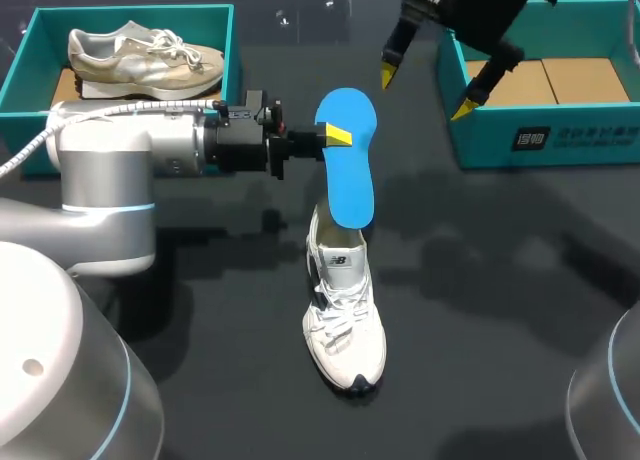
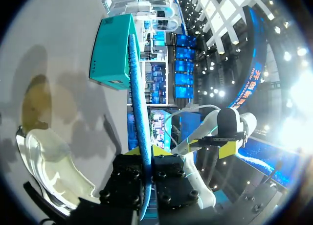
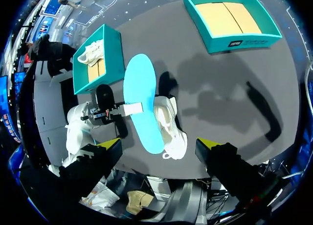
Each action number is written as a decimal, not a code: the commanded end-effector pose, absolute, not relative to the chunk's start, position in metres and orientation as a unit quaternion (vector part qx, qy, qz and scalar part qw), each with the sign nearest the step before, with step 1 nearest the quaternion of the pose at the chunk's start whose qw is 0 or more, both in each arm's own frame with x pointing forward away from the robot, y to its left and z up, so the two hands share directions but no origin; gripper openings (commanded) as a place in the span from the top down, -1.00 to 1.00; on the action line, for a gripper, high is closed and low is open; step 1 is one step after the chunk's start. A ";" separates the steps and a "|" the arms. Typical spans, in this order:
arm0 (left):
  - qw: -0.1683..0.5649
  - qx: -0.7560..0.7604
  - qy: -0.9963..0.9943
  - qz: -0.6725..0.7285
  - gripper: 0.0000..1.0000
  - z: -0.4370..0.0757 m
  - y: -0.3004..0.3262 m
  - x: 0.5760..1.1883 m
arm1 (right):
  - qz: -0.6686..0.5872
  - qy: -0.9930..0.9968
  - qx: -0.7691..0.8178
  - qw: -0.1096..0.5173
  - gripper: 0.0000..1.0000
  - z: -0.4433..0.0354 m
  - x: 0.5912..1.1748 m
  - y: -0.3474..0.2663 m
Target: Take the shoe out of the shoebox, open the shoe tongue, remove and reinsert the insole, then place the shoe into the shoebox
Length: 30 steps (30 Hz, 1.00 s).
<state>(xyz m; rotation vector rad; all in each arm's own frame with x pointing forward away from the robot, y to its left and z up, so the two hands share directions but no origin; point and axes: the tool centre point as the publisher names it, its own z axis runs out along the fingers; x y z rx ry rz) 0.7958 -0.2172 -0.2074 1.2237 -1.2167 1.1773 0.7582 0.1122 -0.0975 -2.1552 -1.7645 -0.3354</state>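
Note:
My left gripper (image 1: 338,135) is shut on the edge of a blue insole (image 1: 350,170) and holds it up over the heel of a white sneaker (image 1: 345,320) that stands on the dark table. In the left wrist view the insole (image 2: 139,107) runs edge-on between the fingers of that gripper (image 2: 146,150), with the sneaker (image 2: 54,161) below it. My right gripper (image 1: 425,90) hangs open high above the table, near the empty teal shoebox (image 1: 545,145). From its wrist view the right gripper (image 3: 159,146) looks down on the insole (image 3: 142,102) and the sneaker (image 3: 171,129).
A second teal box (image 1: 20,70) at the back left holds a beige and white sneaker (image 1: 145,60). The empty shoebox (image 3: 247,41) at the back right shows a cardboard floor. Dark tabletop lies open around the white sneaker.

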 end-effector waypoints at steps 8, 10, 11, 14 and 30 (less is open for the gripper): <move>0.502 0.506 -0.503 0.488 1.00 -0.208 -0.218 0.796 | -0.324 -0.534 -0.698 0.352 -1.00 -0.120 0.761 0.103; 0.502 0.506 -0.503 0.488 1.00 -0.208 -0.218 0.796 | -0.343 -0.525 -0.690 0.362 -1.00 -0.125 0.760 0.103; 0.502 0.506 -0.503 0.488 1.00 -0.208 -0.218 0.796 | -0.352 -0.520 -0.686 0.367 -1.00 -0.128 0.759 0.103; 0.502 0.506 -0.503 0.488 1.00 -0.208 -0.218 0.796 | -0.376 -0.509 -0.673 0.383 -1.00 -0.135 0.758 0.104; 0.502 0.506 -0.503 0.488 1.00 -0.208 -0.218 0.796 | -0.416 -0.481 -0.636 0.436 -1.00 -0.159 0.758 0.112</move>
